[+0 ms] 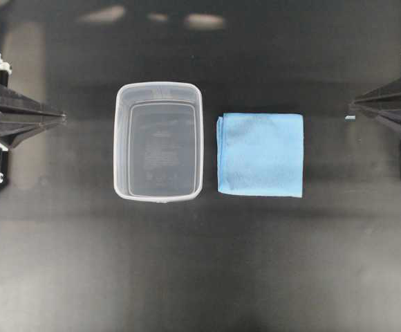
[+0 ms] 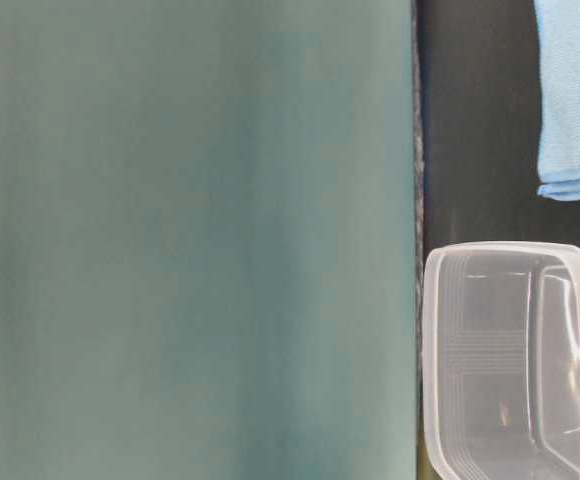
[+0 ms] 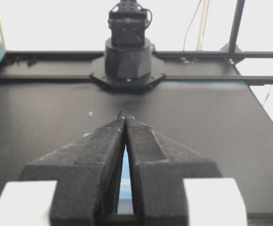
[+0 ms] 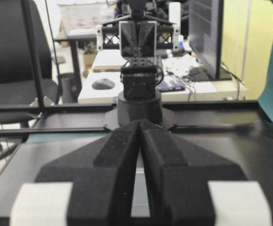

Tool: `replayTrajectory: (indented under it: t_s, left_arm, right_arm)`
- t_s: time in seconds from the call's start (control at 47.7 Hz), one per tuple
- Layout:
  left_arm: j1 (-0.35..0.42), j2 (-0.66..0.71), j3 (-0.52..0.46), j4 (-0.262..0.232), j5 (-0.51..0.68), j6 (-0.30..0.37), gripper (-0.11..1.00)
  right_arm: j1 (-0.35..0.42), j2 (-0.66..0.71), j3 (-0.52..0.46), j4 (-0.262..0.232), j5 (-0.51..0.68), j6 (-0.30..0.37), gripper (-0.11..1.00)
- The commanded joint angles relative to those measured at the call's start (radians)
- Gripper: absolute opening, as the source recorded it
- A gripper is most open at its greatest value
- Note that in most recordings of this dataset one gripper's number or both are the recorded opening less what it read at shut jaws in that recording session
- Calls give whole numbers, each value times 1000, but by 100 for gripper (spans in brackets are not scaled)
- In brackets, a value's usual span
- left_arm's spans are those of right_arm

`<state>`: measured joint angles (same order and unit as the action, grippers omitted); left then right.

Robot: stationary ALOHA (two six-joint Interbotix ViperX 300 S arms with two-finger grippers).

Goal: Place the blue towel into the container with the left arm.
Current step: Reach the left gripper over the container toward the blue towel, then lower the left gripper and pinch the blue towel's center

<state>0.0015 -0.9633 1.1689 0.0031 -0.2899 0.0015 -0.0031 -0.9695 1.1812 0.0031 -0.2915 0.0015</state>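
Blue towel (image 1: 260, 154) folded square on the black table (image 1: 200, 277), just right of the clear tub (image 1: 159, 141), not touching. Left gripper (image 1: 61, 118) and right gripper (image 1: 352, 105) parked at opposite table edges, jaws pressed together, nothing between them.

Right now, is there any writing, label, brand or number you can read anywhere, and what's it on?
None can be read.
Container: faint moulded lettering on its base, too small and blurred to read.
Blue towel: no tag or print shows.
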Motion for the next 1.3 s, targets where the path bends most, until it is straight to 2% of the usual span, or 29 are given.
replayTrajectory:
  t_s: [0.0,0.105,0.294,0.524,0.671,0.755,0.922,0.985,1.048,1.216,1.279]
  left_arm:
    - [-23,71,-89,38,77,-49,6]
    - [-29,186,-204,40,201,-100,0]
    - [-28,428,-445,40,396,-98,0]
    - [-21,726,-769,40,657,-34,0]
    - [-14,868,-934,40,776,5,0]
    - [-6,939,-1012,40,831,17,0]
    - [6,1065,-1137,40,900,32,2]
    - [8,1111,-1177,41,923,32,12]
    - [9,1152,-1210,41,948,32,28]
    - [15,1275,-1281,41,1000,35,77]
    - [25,1321,-1299,40,1000,37,88]
  right_arm:
    - [-3,2,-8,5,-2,2,1]
    - [-3,-25,-2,9,61,14,0]
    - [-3,-92,-5,9,250,34,0]
    - [-3,-204,3,9,367,34,0]
    - [-6,-253,8,9,416,32,2]
    - [-6,-270,6,9,449,34,14]
    - [-5,-276,6,9,476,34,57]
    - [-6,-278,6,9,469,37,72]
    - [-6,-279,5,9,465,40,80]
    - [-6,-282,5,9,465,52,80]
    - [-6,-282,5,9,465,54,80]
